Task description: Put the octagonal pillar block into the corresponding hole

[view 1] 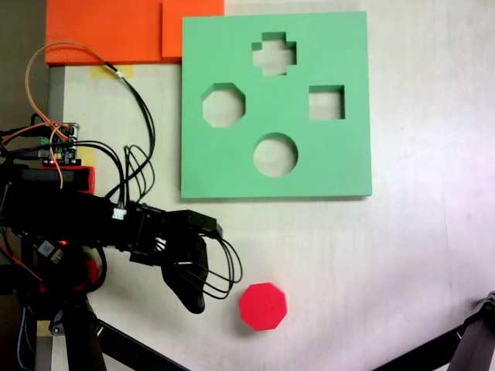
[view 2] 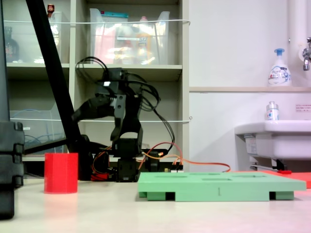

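On the table, fingers (view 1: 193, 297) of unclear opening hover beside the red octagonal pillar block (view 1: 263, 307); no writing is legible.

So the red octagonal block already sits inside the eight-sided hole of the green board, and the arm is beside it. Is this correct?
Not quite. The red octagonal block stands on the bare table, below the green board in the fixed view from above; the eight-sided hole is empty. The gripper is indeed beside the block.
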{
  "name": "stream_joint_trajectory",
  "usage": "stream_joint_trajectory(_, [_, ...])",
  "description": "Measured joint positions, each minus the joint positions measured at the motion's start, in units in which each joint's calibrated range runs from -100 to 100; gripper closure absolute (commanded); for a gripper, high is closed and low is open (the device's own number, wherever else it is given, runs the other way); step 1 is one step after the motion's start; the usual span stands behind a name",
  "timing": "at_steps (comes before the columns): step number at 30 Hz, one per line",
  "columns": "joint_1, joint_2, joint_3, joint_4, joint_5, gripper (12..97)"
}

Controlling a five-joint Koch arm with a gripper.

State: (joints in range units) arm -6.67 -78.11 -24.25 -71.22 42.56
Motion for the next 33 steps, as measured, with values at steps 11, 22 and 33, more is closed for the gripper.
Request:
stream_joint_trajectory(11, [-2.9, 32.6, 18.9, -4.1, 0.3, 13.2])
stream_joint_trajectory(22, [-4.0, 57.5, 30.0, -4.4, -0.6, 13.4])
stream_joint_trajectory(33, [-4.2, 70.3, 32.1, -4.4, -2.8, 14.3])
